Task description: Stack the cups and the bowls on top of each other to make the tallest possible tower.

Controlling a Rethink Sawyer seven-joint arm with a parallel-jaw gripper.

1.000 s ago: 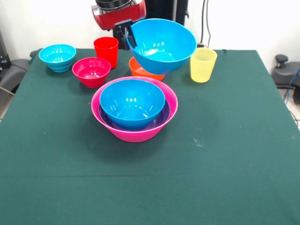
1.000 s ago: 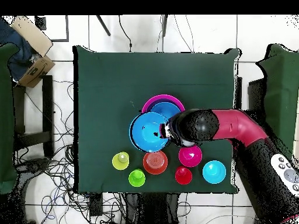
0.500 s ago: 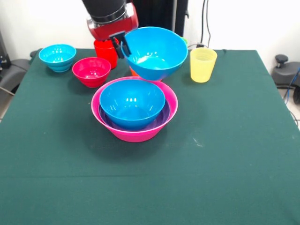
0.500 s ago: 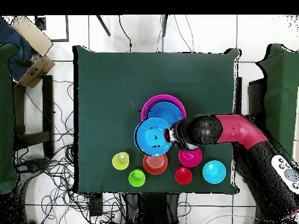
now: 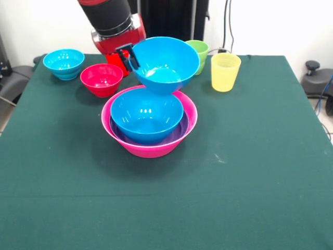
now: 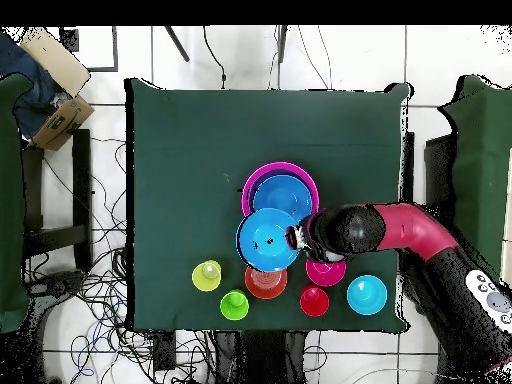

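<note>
Blue bowl (image 6: 268, 239) in pincer (image 6: 296, 237) overlapping tower (image 6: 281, 187)

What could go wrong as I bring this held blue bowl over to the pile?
1. The gripper pinches the held blue bowl by one rim edge, and the bowl hangs tilted, so it may slip or land crooked.
2. It hangs off-centre behind the stack, only partly over the nested blue bowl; released now, it could catch a rim.
3. The green cup stands close behind; a swing might knock it.
</note>
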